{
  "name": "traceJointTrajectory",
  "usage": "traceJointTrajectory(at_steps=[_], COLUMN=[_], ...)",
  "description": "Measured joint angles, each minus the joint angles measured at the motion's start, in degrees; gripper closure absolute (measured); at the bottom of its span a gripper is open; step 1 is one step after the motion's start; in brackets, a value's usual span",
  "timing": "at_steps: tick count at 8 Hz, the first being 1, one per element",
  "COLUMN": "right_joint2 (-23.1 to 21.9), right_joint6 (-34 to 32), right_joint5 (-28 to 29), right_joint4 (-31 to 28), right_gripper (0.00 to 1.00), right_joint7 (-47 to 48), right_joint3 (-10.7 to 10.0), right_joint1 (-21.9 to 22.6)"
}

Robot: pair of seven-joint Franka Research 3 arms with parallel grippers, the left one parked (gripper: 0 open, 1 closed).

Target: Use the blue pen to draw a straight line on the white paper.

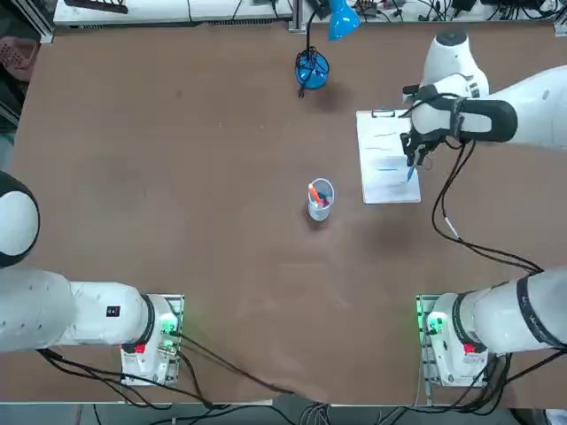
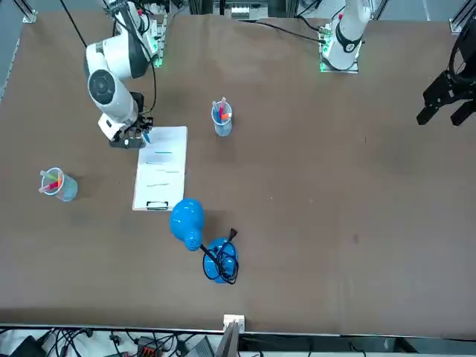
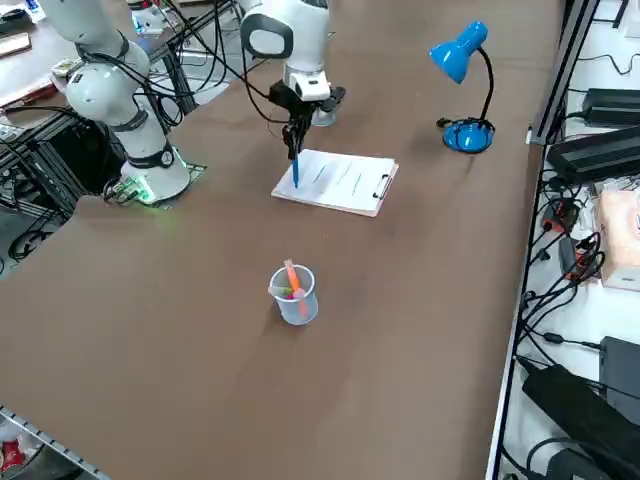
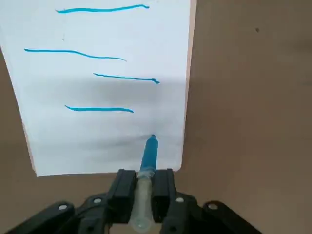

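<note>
Paper (image 4: pixel 97 92) lies on the brown surface (image 1: pixel 195 177) under our right claw (image 4: pixel 144 187), which is clenched on the blue pen (image 4: pixel 148 153). We hold the pen with its tip on the sheet's corner, beside four blue lines.

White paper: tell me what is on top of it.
Four blue lines cross the white paper, and a dark clip sits on its top edge. The blue pen, held in the right end effector, has its tip at the sheet, hiding any fresh mark.
</note>
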Motion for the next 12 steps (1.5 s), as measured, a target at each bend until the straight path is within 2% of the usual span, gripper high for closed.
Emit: traceJointTrajectory(at_steps=[12], right_joint2=[0.88], right_joint6=[2.64], right_joint5=[-0.25], right_joint4=[0.62], right_gripper=[0.78], right_joint7=[12.53], right_joint3=[0.04], right_joint1=[6.43])
